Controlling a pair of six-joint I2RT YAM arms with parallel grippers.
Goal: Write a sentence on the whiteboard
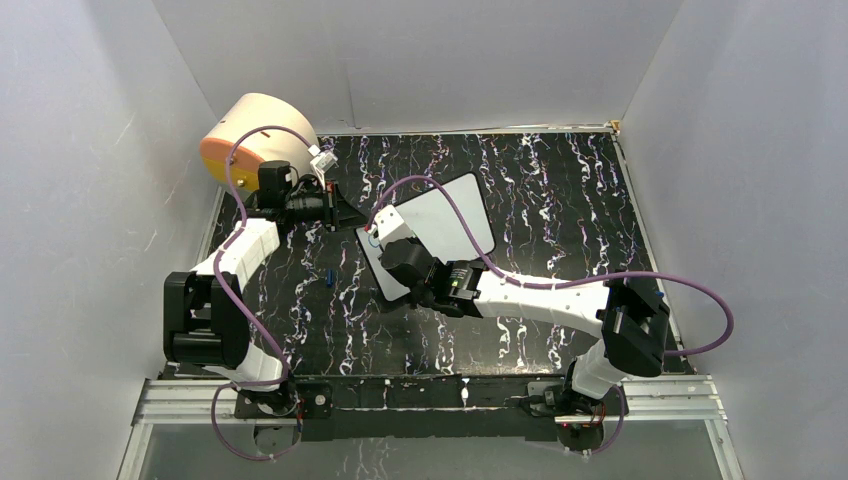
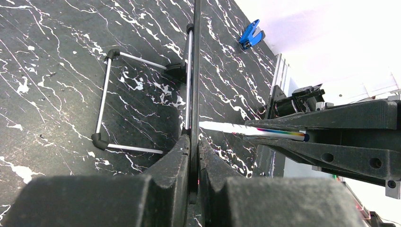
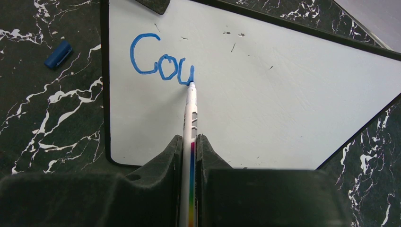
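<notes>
Right wrist view: right gripper (image 3: 189,144) clamps one marker (image 3: 191,106), tip touching one whiteboard (image 3: 293,99) at three blue letters (image 3: 161,64), one cap (image 3: 58,53) beside; left gripper (image 2: 190,139) pinches the whiteboard's rim.

Each arm, left arm (image 1: 238,258) and right arm (image 1: 540,293), has white link shells and black joint housings. A purple cable (image 1: 730,322) loops alongside. Left hand (image 2: 193,140) and right hand (image 3: 190,139) are matte black with wedge-shaped fingers.
</notes>
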